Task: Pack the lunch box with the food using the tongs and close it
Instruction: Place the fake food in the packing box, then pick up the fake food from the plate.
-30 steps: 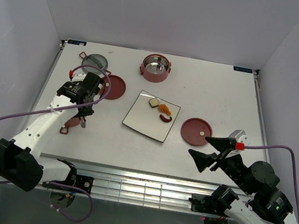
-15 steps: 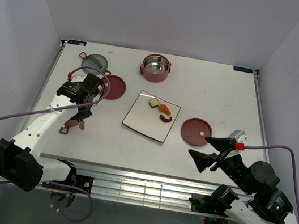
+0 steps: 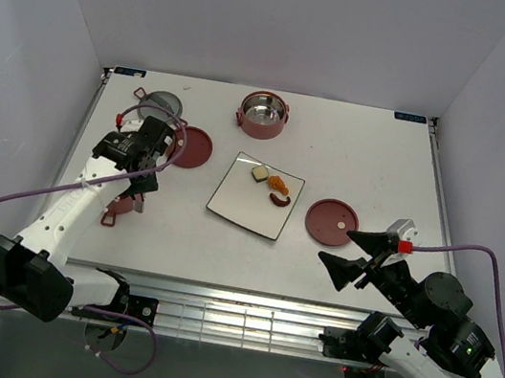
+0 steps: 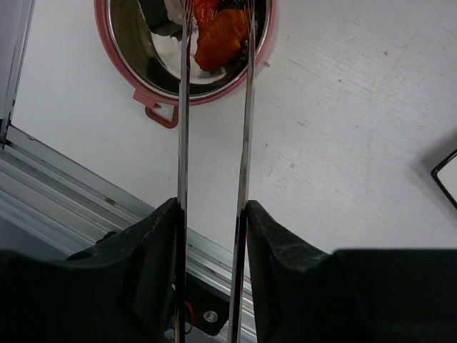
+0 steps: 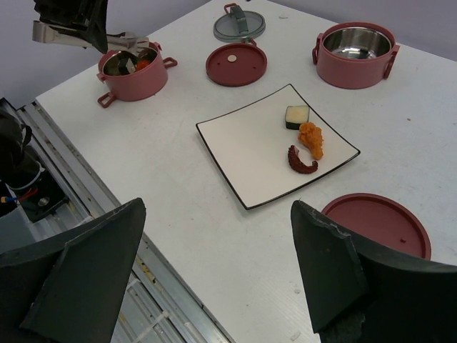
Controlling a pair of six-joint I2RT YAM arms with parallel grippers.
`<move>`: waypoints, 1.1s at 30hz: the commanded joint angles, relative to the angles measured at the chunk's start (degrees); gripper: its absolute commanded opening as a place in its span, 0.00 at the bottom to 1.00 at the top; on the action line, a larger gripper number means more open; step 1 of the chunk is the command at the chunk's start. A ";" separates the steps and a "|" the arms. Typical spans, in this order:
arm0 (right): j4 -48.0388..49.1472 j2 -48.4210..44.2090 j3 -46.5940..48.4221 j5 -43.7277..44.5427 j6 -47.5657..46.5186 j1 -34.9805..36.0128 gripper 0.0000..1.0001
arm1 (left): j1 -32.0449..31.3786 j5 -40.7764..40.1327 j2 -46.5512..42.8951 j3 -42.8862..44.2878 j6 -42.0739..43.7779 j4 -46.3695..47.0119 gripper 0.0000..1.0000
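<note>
My left gripper (image 4: 212, 207) is shut on the silvery tongs (image 4: 182, 143), whose two blades run forward a little apart. Their tips hang over a dusty-red lunch box bowl (image 4: 153, 89) at the table's left, where an orange food piece (image 4: 221, 39) and a dark piece lie. In the top view my left arm hides most of that bowl (image 3: 114, 213). More food sits on the square plate (image 5: 243, 150): a white-and-black piece (image 5: 297, 116), an orange piece (image 5: 311, 138) and a brown curl (image 5: 300, 161). My right gripper (image 5: 218, 207) stands open and empty near the front right.
A second, empty bowl (image 3: 263, 113) stands at the back. One red disc lid (image 3: 192, 147) lies left of the plate, another (image 3: 331, 222) right of it. The grey-green lid (image 3: 160, 104) lies at the back left. The table's metal front rail (image 4: 64, 179) runs close to the left bowl.
My left gripper has barely moved, and the tongs' blades have spread a little. The right arm has not moved.
</note>
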 commanded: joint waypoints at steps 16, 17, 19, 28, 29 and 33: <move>0.59 -0.02 1.14 2.07 -0.28 0.64 0.88 | -0.02 28.09 -1.73 7.32 8.14 22.52 0.51; 0.59 0.07 1.14 2.16 -0.28 0.64 0.88 | -0.11 28.89 -1.46 7.05 7.62 23.94 0.51; 0.59 0.59 1.14 2.24 -0.19 0.64 0.88 | -0.72 28.64 -1.02 6.70 7.27 27.36 0.51; 0.42 4.55 1.93 0.32 0.42 0.64 0.88 | -8.37 20.91 10.29 11.16 6.29 36.34 0.52; 0.42 4.81 1.85 -0.04 0.60 0.64 0.88 | -8.72 20.73 11.71 12.05 6.73 37.13 0.52; 1.21 6.31 2.19 -0.92 0.60 0.64 0.88 | -9.34 21.42 18.83 17.50 8.75 41.00 0.52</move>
